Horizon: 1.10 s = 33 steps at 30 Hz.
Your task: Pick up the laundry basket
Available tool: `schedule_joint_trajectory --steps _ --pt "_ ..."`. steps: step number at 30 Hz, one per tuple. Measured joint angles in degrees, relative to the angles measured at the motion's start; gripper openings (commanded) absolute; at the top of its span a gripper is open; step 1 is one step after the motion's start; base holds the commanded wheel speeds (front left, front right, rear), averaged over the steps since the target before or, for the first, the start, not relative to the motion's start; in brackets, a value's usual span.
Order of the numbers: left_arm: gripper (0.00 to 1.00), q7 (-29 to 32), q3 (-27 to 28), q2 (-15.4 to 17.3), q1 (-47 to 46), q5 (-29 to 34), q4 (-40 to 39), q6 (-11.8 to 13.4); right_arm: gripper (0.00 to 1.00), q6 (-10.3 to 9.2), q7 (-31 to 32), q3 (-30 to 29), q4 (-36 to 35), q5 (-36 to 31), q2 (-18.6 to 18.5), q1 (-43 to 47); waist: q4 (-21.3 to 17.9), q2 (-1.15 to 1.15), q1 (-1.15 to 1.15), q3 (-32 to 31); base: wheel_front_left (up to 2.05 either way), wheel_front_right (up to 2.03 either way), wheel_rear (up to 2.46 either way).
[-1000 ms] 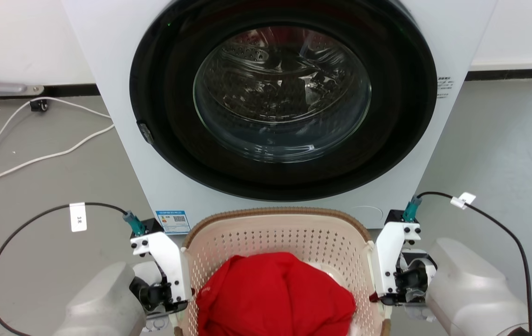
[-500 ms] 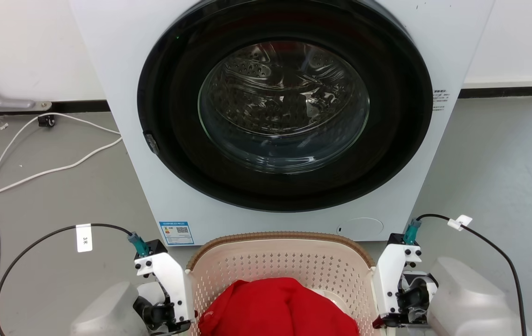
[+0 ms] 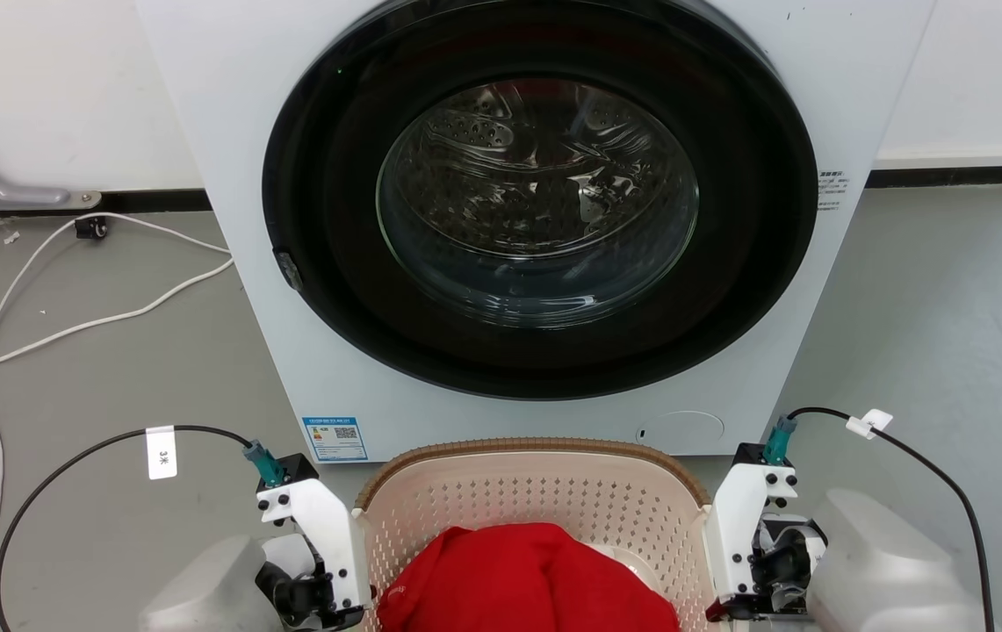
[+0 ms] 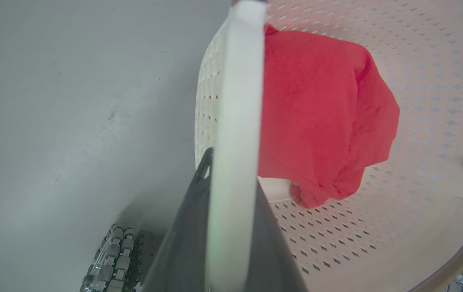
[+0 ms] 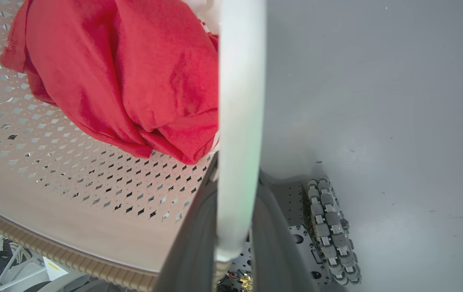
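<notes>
Left claw (image 4: 231, 182), right claw (image 5: 237, 174) each clamped on white side handle (image 4: 241, 101), opposite ends of basket (image 3: 527, 496); likely for level lift, red cloth (image 3: 527, 579) inside.

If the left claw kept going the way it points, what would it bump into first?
The laundry basket's white handle, clamped between the left gripper's fingers; past it probably the grey floor, though depth is unclear.

The basket (image 3: 536, 500) is matt perforated plastic with a ribbed brown rim (image 3: 518, 445). The cloth (image 3: 527, 579) in it is soft and red, perhaps terry. The washer (image 3: 233, 158) is smooth white, its door (image 3: 536, 193) glossy glass.
</notes>
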Motion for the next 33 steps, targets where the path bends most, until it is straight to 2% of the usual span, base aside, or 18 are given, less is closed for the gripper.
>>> schedule_joint_trajectory --steps 15,33 --pt "0.00 -3.6 -0.5 -0.8 0.0 -0.2 0.7 0.0 0.00 0.00 -1.1 -3.6 0.0 -4.6 0.2 0.1 0.3 0.00 0.00 0.7 0.00 0.00 0.00" --pt "0.00 -4.3 -0.8 -1.1 0.0 -0.9 0.8 0.0 0.00 0.00 -0.5 -6.4 -0.1 -7.5 0.2 0.1 0.3 0.00 0.00 1.3 0.00 0.00 0.00"
